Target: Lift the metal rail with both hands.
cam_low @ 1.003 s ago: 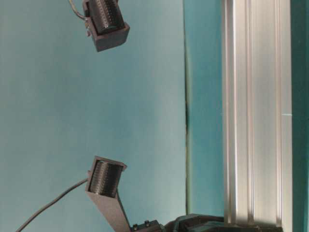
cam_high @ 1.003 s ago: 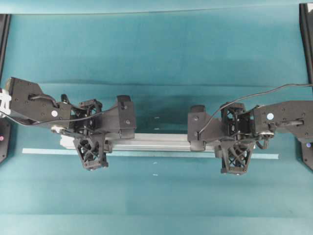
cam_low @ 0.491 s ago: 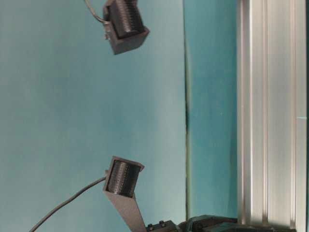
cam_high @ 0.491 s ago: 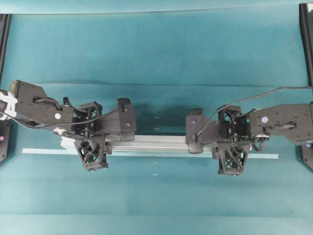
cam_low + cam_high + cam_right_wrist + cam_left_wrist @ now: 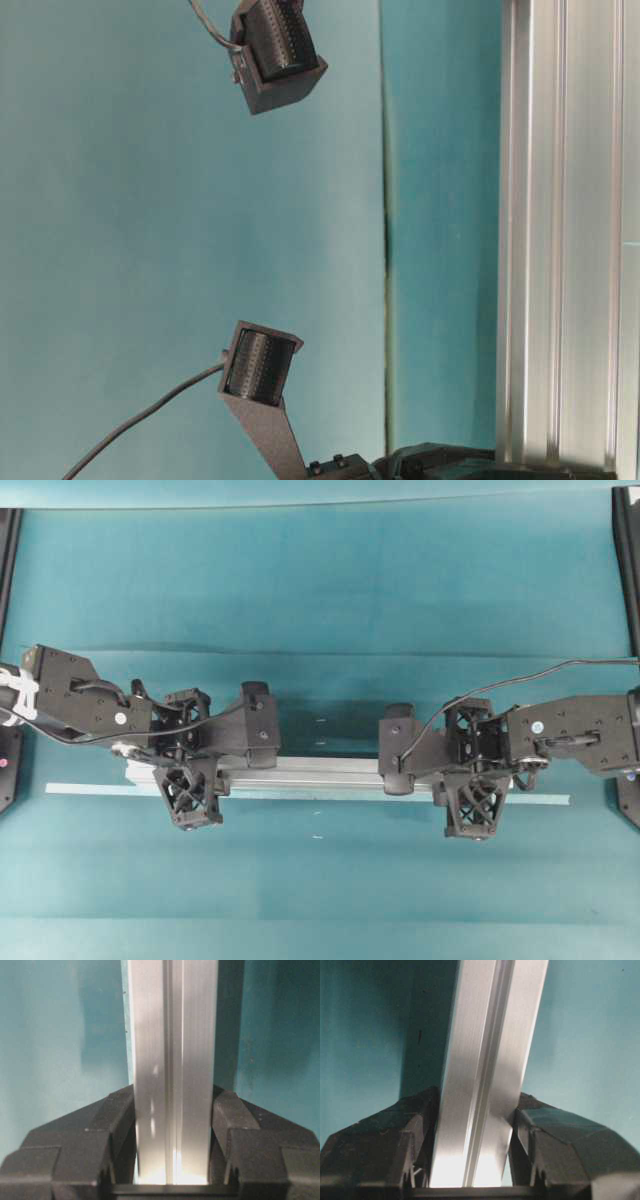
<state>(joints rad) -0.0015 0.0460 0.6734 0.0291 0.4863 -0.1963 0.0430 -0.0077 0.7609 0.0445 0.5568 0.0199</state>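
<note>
From above, my own arm housings covered the metal rail (image 5: pixel 325 771) near both ends, so only its middle stretch and tips showed; the table-level view cut it off at both ends. My left fingers (image 5: pixel 405 1145) were closed on the rail near its left end, one pad pressed to each side, and my right fingers (image 5: pixel 95 1135) gripped it the same way near its right end. The rail ran lengthwise left to right across the middle of the tabletop (image 5: pixel 320 600), parallel to the near and far edges, its grooves running along it. A thin pale-blue tape strip (image 5: pixel 90 789) lay flat on the teal surface just in front of the rail, parallel to it and reaching farther toward both side edges.
</note>
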